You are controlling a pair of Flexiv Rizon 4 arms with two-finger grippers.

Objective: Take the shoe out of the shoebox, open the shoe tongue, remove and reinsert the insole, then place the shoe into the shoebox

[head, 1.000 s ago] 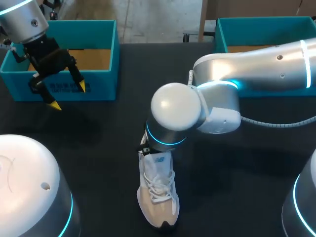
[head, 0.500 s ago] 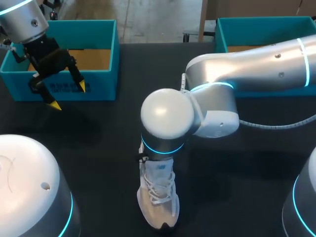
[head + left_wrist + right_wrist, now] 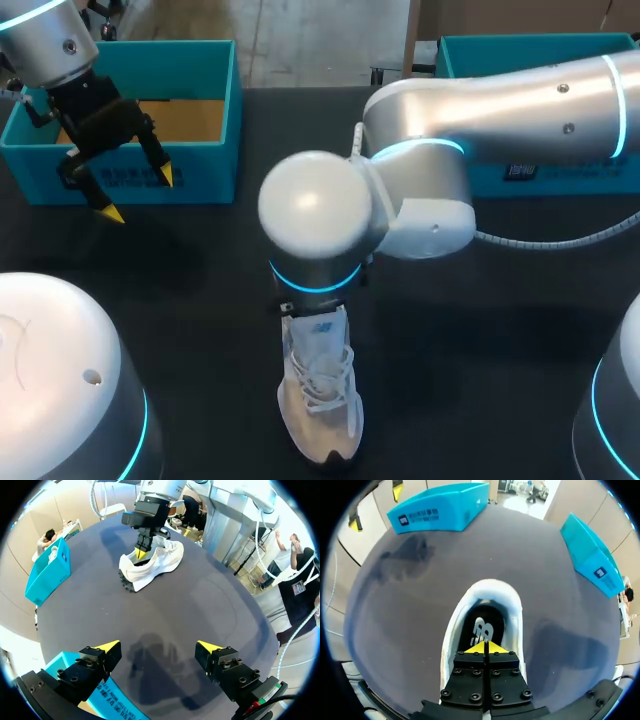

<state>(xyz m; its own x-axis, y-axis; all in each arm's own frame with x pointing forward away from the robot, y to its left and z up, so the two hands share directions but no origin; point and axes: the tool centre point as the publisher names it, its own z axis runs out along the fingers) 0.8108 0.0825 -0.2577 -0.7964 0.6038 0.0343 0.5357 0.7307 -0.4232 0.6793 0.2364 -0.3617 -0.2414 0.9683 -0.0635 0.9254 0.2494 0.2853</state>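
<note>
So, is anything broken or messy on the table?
No, nothing stands out. The white shoe stands upright and whole on the table, and the right gripper, fingers shut, points down into its opening.

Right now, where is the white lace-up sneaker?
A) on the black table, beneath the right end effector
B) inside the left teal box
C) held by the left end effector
A: the white lace-up sneaker lies on the black table, the right end effector at its opening.
</note>
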